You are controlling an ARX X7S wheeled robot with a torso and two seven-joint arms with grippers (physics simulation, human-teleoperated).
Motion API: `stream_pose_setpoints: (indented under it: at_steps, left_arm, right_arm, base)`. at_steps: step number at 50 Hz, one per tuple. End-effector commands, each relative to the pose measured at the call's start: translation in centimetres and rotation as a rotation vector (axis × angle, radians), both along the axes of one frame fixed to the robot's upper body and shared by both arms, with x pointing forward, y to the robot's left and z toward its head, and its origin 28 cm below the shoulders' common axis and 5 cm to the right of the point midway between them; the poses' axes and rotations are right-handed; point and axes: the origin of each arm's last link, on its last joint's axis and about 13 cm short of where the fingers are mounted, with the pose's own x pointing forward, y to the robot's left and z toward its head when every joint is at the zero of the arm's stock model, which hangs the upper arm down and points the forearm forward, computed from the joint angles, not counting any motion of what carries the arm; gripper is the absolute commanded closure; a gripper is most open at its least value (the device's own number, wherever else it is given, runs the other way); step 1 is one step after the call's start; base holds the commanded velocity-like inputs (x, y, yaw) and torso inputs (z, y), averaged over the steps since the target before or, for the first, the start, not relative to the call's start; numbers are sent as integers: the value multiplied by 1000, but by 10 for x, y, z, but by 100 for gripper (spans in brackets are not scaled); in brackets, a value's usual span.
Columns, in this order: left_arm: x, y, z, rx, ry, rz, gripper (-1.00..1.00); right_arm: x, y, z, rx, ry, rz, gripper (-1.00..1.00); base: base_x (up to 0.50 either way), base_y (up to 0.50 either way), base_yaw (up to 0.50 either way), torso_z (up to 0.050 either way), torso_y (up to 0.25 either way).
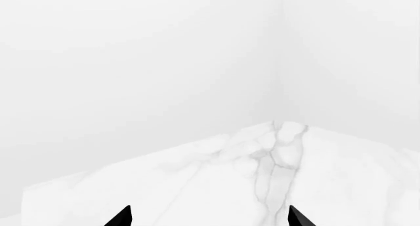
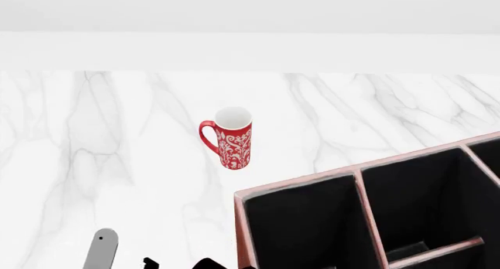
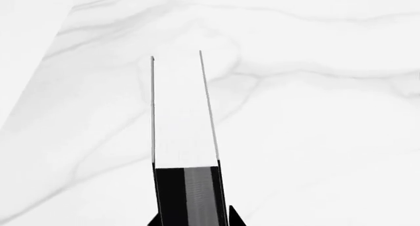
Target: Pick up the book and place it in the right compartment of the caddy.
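In the right wrist view the book (image 3: 186, 132) stands on end between the fingers of my right gripper (image 3: 194, 217), which is shut on its black cover. Its white page edge faces the camera, and marble table lies beneath it. The book and part of the right gripper show at the bottom of the head view. The caddy (image 2: 301, 184), reddish-brown with pale edges and a black interior split by dividers, fills the head view's lower right. My left gripper (image 1: 210, 217) is open above the marble with nothing between its black fingertips (image 1: 123, 216).
A red-and-white patterned mug (image 2: 231, 140) stands upright on the marble table (image 2: 93, 140), left of and beyond the caddy. A white wall runs along the table's far edge. The book in my right gripper (image 2: 102, 250) shows at the head view's bottom left.
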Motion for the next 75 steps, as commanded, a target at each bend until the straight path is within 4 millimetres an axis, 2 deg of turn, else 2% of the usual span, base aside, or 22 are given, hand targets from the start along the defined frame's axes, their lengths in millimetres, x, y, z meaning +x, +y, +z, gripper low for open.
stream_pose_setpoints:
  at_steps: [1,4,15,25,32,39,42,46,51,56,61,72,75]
  left_arm:
    - [0,0,0,1,1,-3,-100]
    - [1,0,-1,0,2,-4,-100]
    - [2,-1,0,1,-1,-10,-100]
    - [4,-2,1,4,-1,-20,-100]
    - [5,-2,1,2,-2,-22,-100]
    - [3,-1,3,1,-8,-16,-100]
    - [2,0,4,2,-11,-15,-100]
    - [1,0,3,0,-12,-15,-100]
    - [3,0,1,-4,-10,-18,-100]
    - [3,0,1,-3,-12,-21,-100]
    - [4,-1,2,-2,-13,-25,-100]
    - [2,0,3,-2,-17,-20,-100]
    - [1,0,2,-2,-19,-18,-100]
  right_arm:
    - [1,1,-2,16,-11,-20,100]
    - [3,2,4,47,-35,-65,100]
    - [0,-3,60,223,-142,-219,100]
    - [0,-12,92,303,-247,-380,100]
    - [0,-19,112,311,-213,-446,100]
    - [-7,-35,150,359,-205,-575,100]
    - [-8,-39,155,365,-216,-590,100]
    - [-8,-49,168,379,-238,-698,100]
    - [-8,-68,189,443,-283,-933,100]
    - [-13,-87,202,478,-386,-1050,100]
    - [-9,-105,215,473,-416,-1188,100]
    - [-17,-134,226,482,-482,-1365,100]
    - [-22,-148,227,480,-491,-1440,100]
  base:
    - [0,0,0,0,0]
    - [0,0,0,0,0]
    - [0,0,0,0,0]
    - [0,0,0,0,1]
    - [0,0,0,0,1]
    - [0,0,0,0,0]
    - [0,0,0,0,3]
    - [0,0,0,0,0]
    - [0,0,0,0,2]
    - [0,0,0,0,0]
    - [0,0,0,0,2]
    - [0,0,0,0,1]
    - [0,0,0,0,0]
